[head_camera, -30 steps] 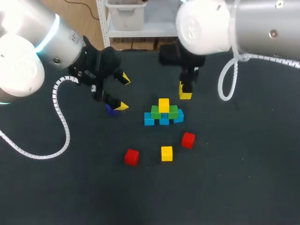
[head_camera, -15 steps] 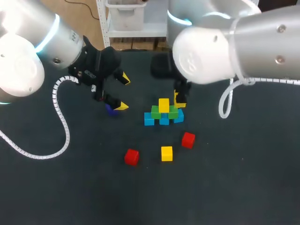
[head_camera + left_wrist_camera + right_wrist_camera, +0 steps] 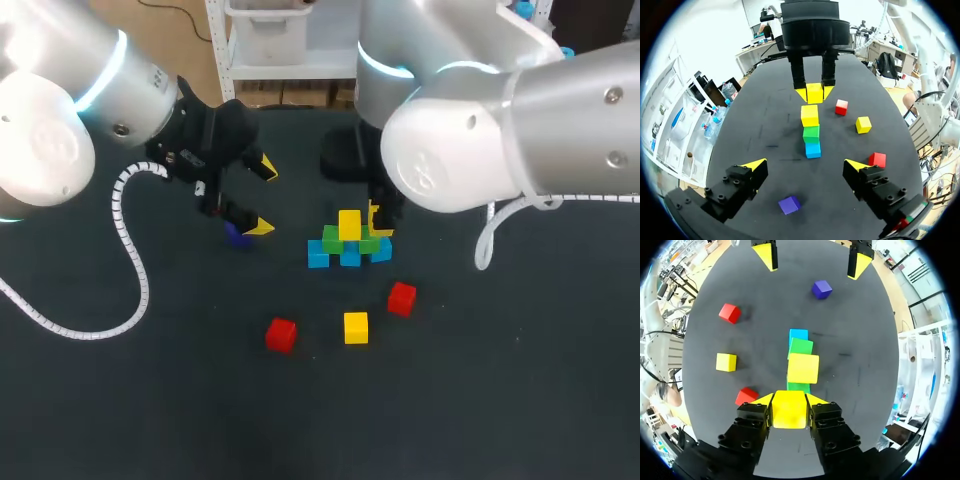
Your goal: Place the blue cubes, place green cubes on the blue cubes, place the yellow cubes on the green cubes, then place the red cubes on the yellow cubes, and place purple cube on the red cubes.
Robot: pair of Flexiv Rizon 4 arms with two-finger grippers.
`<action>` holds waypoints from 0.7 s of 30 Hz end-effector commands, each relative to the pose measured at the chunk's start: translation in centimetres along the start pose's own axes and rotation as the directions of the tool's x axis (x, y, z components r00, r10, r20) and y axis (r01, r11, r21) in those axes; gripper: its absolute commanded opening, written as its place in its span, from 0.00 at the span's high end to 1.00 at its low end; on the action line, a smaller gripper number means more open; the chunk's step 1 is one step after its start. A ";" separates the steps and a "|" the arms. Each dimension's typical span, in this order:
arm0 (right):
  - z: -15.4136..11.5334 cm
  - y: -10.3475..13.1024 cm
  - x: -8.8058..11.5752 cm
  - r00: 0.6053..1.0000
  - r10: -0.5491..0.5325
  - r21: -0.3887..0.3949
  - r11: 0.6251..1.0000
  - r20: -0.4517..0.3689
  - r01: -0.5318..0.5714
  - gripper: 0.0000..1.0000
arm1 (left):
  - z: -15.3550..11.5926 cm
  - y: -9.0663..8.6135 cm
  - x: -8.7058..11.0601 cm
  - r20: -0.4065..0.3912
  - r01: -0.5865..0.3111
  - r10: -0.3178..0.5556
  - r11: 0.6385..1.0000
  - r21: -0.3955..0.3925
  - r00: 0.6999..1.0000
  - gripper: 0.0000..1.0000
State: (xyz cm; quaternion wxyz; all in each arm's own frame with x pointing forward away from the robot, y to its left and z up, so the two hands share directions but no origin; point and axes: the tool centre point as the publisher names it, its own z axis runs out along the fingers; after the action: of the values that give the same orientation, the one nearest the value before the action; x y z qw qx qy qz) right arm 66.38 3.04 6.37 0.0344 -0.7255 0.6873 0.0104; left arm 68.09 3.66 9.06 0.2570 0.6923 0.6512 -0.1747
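Note:
Three blue cubes [image 3: 318,257] lie in a row with two green cubes [image 3: 332,240] on them and one yellow cube [image 3: 349,224] on top. My right gripper [image 3: 380,214] is shut on a second yellow cube [image 3: 789,410], holding it just beside the placed yellow one [image 3: 802,368], above the right-hand green cube [image 3: 798,386]. Out to the left my left gripper [image 3: 262,197] hangs open over the purple cube [image 3: 237,235], which lies below and between its fingers [image 3: 789,204]. Two red cubes [image 3: 281,334] [image 3: 401,298] and a third yellow cube [image 3: 355,327] lie loose in front of the pile.
The dark table [image 3: 500,380] has free room at the front and right. My right arm's bulky white elbow [image 3: 470,140] hangs over the back right, hiding part of the table behind the pile.
My right arm has carried the yellow cube from behind and right of the pile down and left until it is next to the top yellow cube. The left arm has not moved.

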 end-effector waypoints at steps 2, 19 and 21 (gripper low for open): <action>0.1 0.1 0.0 1.000 -0.007 -0.005 1.000 0.007 0.007 1.00 | 0.0 0.0 0.2 0.006 -0.004 0.004 1.000 -0.001 1.000 0.00; 0.1 -0.3 -0.1 0.999 -0.038 -0.038 0.999 0.012 0.038 1.00 | 0.0 0.0 0.2 0.006 -0.004 0.004 1.000 -0.001 1.000 0.00; 0.1 -0.3 -0.1 0.999 -0.039 -0.037 0.999 0.010 0.040 1.00 | 0.0 0.0 0.2 0.006 -0.004 0.004 1.000 -0.001 1.000 0.00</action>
State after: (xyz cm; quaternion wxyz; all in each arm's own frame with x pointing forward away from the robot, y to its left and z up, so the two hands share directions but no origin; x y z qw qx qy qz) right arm 66.45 3.00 6.28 0.0268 -0.7392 0.6725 0.0248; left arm 68.09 3.66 9.06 0.2570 0.6923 0.6512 -0.1747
